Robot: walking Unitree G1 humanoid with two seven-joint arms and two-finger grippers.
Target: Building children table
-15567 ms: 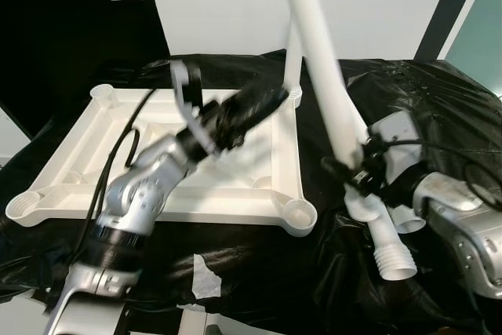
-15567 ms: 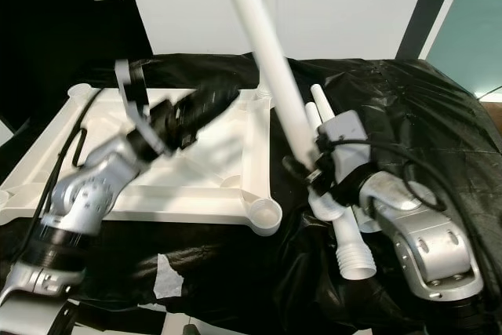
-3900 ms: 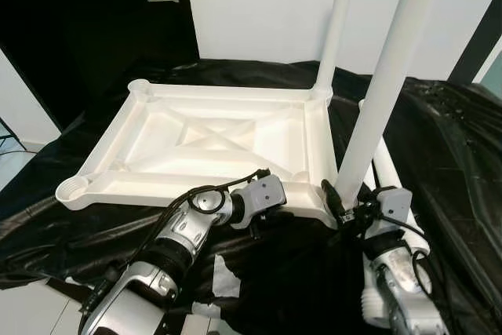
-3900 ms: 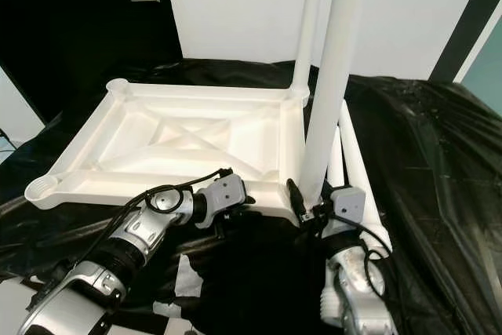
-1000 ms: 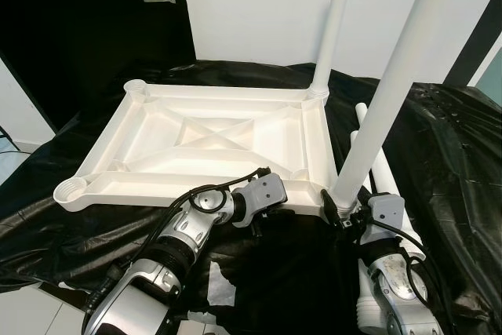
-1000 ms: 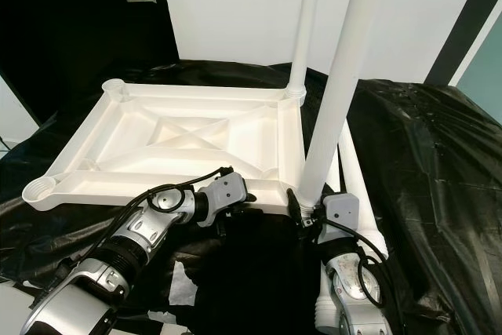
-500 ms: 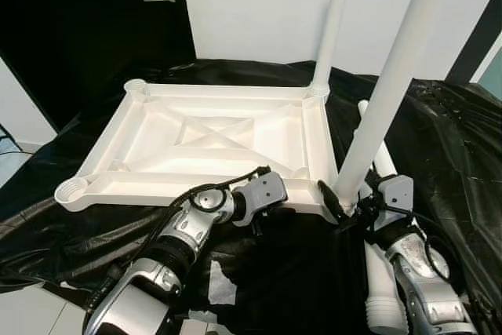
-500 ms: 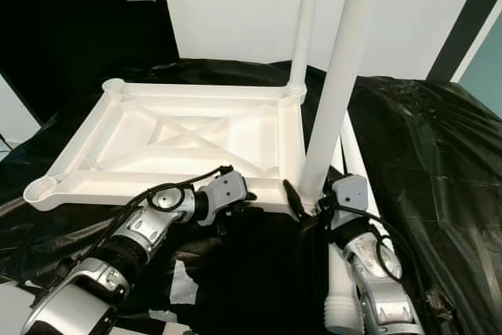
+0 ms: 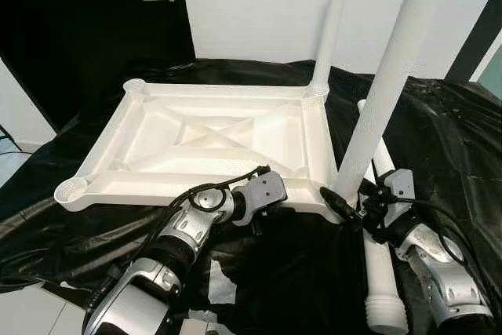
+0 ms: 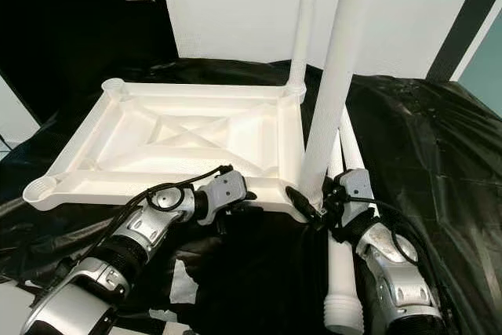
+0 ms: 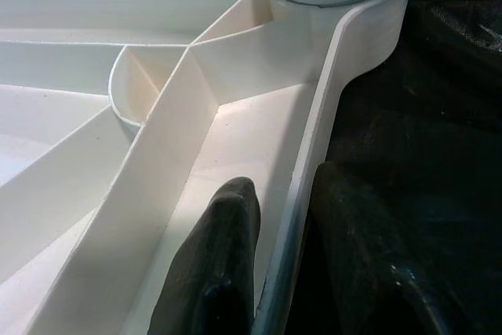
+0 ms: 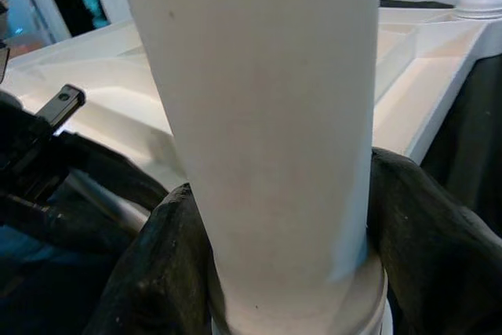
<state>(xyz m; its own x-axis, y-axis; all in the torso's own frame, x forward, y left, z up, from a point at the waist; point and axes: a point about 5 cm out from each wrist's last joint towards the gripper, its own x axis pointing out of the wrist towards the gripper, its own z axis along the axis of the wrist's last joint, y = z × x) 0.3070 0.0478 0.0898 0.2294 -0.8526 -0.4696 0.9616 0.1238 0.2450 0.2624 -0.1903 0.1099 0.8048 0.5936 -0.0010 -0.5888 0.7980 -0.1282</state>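
- Left pincer (image 9: 271, 211) pinches the near rim of the upturned white tabletop (image 9: 212, 143): one finger (image 11: 212, 272) inside the rim wall, the other outside.
- Right pincer (image 10: 321, 205) clamped on base of upright white leg (image 10: 333, 92), fingers (image 12: 157, 272) on either side, at the tabletop's near right corner socket.
- Second leg (image 9: 329, 29) stands in the far corner, beyond the right pincer.
- Loose legs (image 9: 383, 272) lie on black sheeting (image 9: 439, 139) beside the right arm.
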